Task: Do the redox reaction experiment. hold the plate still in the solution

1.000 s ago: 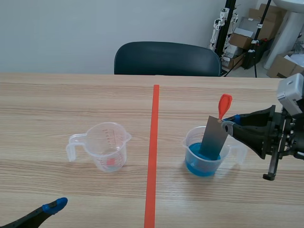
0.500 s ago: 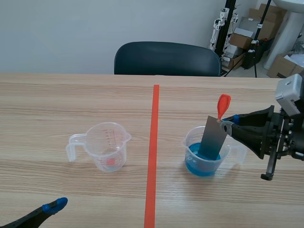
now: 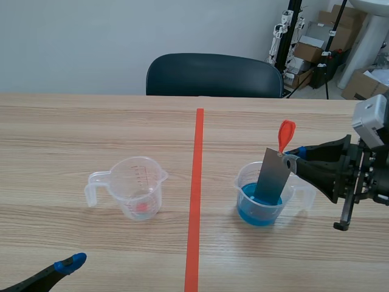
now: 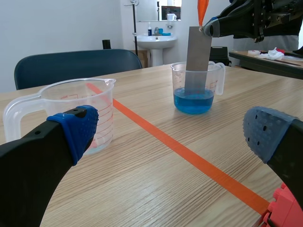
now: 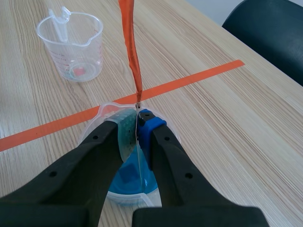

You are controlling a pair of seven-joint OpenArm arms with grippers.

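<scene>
Over the last second the right gripper (image 3: 292, 159) has barely stirred. It stays pinched on the top edge of the grey metal plate (image 3: 272, 177), whose lower end hangs below its fingers in the blue solution (image 3: 250, 199), so the hold looks on course. The left gripper (image 4: 173, 130) is spread, holding nothing. Count: 1 plate, 1 orange tag (image 3: 286, 135), and 2 measuring cups: 1 solution cup (image 3: 241, 184) and 1 near-empty cup (image 3: 137, 188) ahead of the left gripper.

The site is presenting as a robotics test room or lab. A wood-grain surface (image 3: 73, 121) is carrying an orange tape line (image 3: 196, 182), with a dark chair (image 3: 213, 76) standing behind it. Cardboard boxes (image 3: 309, 52) are sitting stacked by the white wall (image 3: 73, 42). A pedestal basin (image 4: 159, 40) is standing beyond the surface.
</scene>
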